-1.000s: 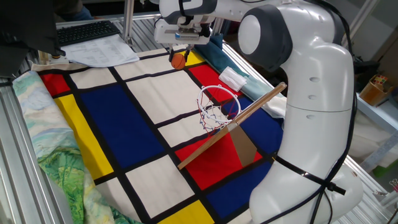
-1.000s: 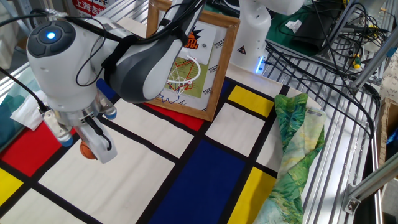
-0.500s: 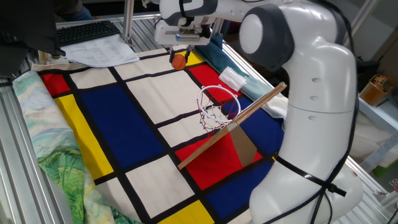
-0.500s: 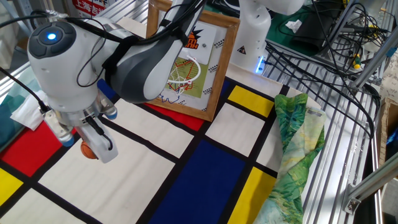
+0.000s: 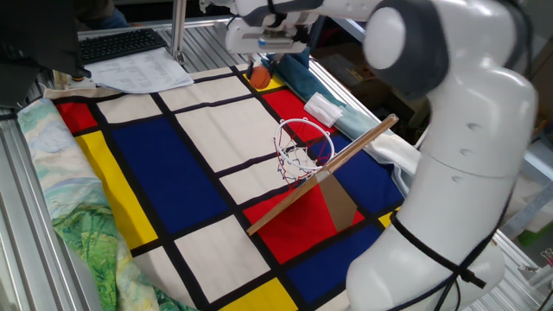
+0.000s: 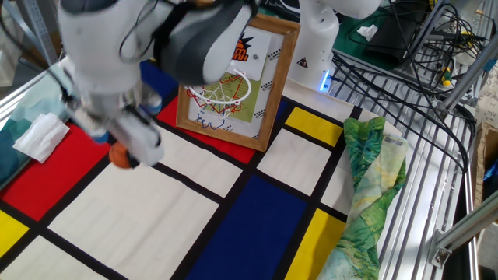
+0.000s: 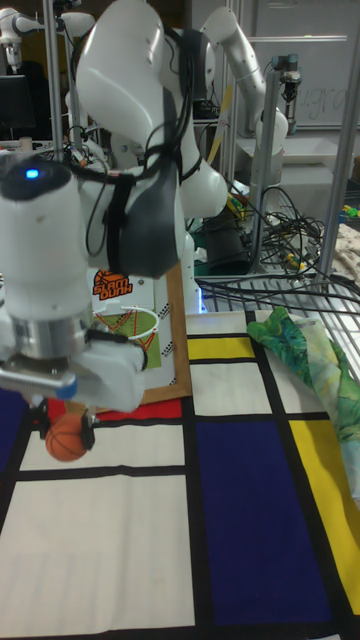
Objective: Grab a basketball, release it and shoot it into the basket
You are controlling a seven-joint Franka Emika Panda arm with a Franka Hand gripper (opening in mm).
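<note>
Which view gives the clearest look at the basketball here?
The tall fixed view: the basketball is sharp and large, held under the gripper. The other fixed view shows it motion-blurred and partly hidden behind a finger. One fixed view shows it small and far off.

The surface (image 5: 216, 173) is covered by a cloth of red, blue, yellow and white blocks. A keyboard (image 5: 117, 43), cables (image 6: 405, 54) and a green cloth (image 6: 369, 179) are seen around it.

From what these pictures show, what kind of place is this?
Most likely a robotics lab. A second white robot arm stands behind the table, loose cables lie on an aluminium frame, and a keyboard sits at one edge.
</note>
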